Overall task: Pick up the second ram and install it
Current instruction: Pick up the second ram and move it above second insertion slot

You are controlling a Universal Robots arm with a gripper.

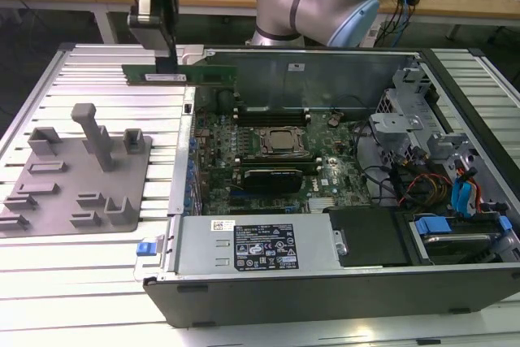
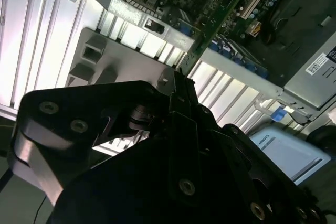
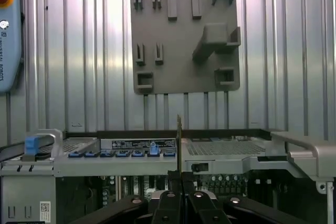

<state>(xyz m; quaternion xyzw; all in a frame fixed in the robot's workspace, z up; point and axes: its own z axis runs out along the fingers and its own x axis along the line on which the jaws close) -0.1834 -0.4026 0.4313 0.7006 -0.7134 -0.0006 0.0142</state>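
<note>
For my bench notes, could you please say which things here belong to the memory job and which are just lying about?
In the job: green memory stick, gripper shut on it, open computer's main board.
Lying about: grey fixture plate, power supply box, cables.

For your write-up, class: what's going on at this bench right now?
The robot arm's end effector grips the second ram, a green stick held level in the air over the far corner of the open computer case, at the exterior view's left. It is not yet seated in the motherboard. A grey fixture plate lies beside the case.
</note>
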